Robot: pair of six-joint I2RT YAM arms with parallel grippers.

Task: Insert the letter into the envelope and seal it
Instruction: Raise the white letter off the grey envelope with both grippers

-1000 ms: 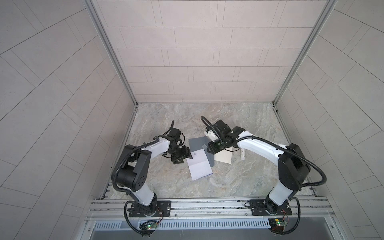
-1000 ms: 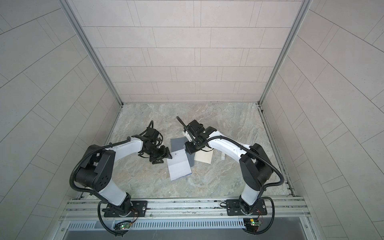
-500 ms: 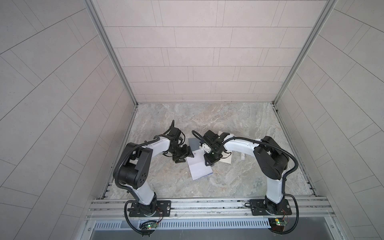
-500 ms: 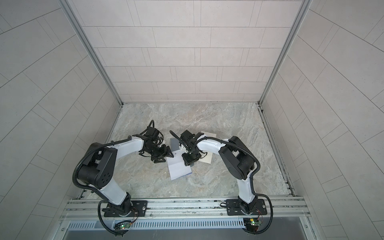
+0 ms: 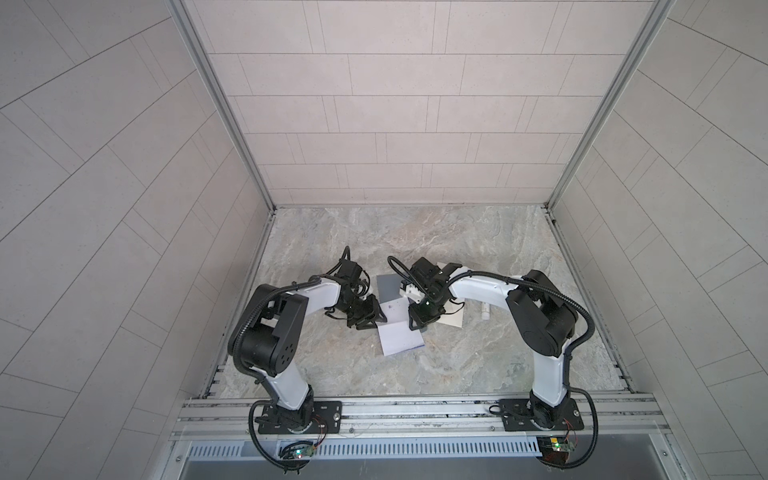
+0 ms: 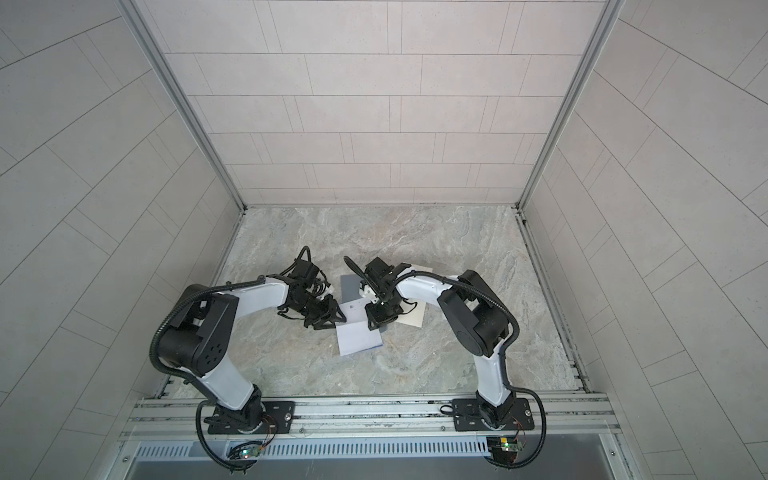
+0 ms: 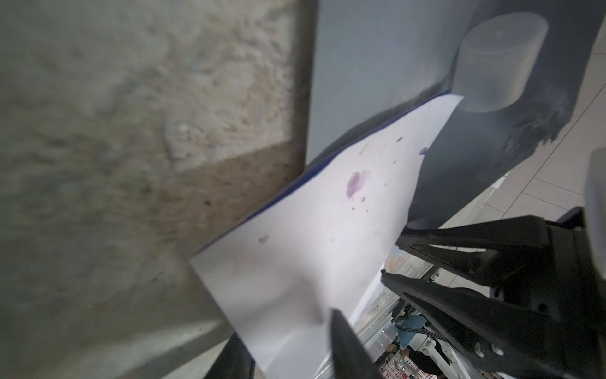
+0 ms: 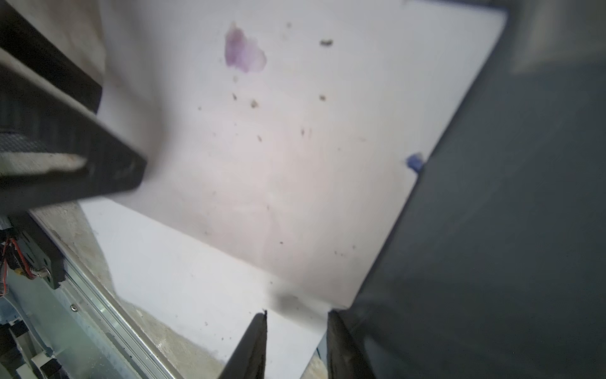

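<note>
Two halves made the white letter, creased crosswise, long axis running far to near: near half flat on the table, far half, purple-stained, tilted up over the grey envelope. The left gripper and the right gripper flanked the crease; whether they clamped it was unclear.

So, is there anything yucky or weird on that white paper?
Yes. The white paper sheet has a purple blotch on it and small dark specks scattered nearby, so it looks stained and dirty.
</note>
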